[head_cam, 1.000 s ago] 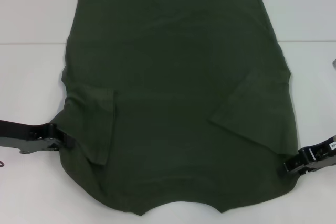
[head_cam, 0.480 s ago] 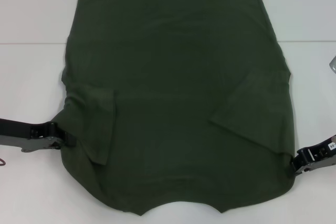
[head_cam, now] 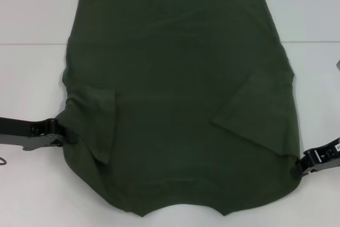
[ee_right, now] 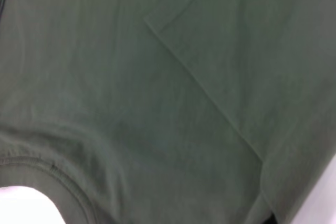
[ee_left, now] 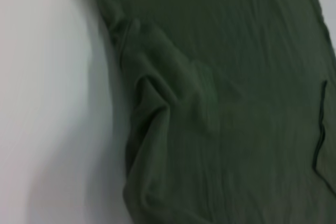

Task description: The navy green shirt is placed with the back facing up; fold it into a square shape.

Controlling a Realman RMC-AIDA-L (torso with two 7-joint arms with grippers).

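Note:
The navy green shirt [head_cam: 180, 94] lies flat on the white table, its curved neckline [head_cam: 180, 210] toward me and its hem at the far side. Both sleeves are folded inward over the body, the left sleeve [head_cam: 98, 123] and the right sleeve [head_cam: 260, 112]. My left gripper [head_cam: 68, 135] sits low on the table at the shirt's left shoulder edge, touching the cloth. At the right shoulder edge, my right gripper [head_cam: 300, 166] has just closed on the cloth. The left wrist view shows wrinkled shirt fabric [ee_left: 220, 103], and smooth shirt fabric [ee_right: 157, 103] fills the right wrist view.
The white table [head_cam: 32, 78] surrounds the shirt, with a seam line running across it at the far side. A small grey object [head_cam: 338, 65] shows at the right edge of the head view.
My left gripper has crept slightly up and toward the shirt's edge. My right gripper has slid a little outward to the right. The shirt has barely moved.

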